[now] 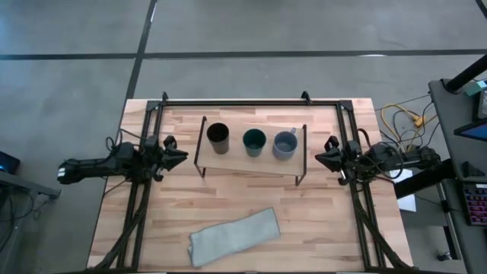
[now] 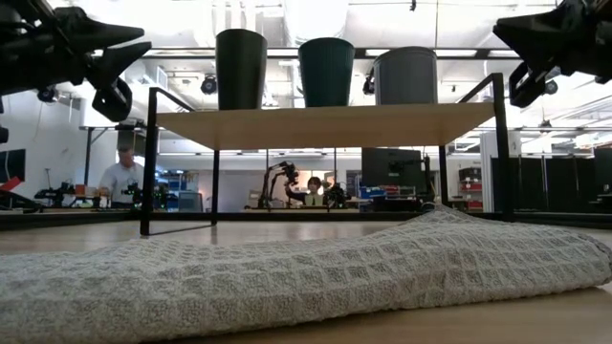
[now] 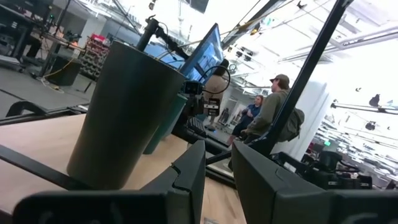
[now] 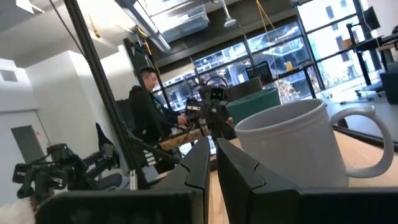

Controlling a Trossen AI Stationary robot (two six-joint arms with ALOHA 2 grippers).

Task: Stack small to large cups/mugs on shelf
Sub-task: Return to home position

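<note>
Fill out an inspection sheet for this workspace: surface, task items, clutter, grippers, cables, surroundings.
Surface: light-wood tabletop, no spills seen.
Job's things: black cup, green cup and grey mug stand upright in a row on the shelf, apart from each other.
Clutter: folded grey cloth on the tabletop in front of the shelf.
Grippers: left gripper beside the shelf's black-cup end, right gripper beside its mug end; both hold nothing.
Cables: yellow cables on the floor off the table's right side.
Surroundings: person at benches behind the table.

Black angular left hand point(image 1: 183, 156), matching right hand point(image 1: 318, 158), dark jointed arms point(image 1: 99, 164)
</note>
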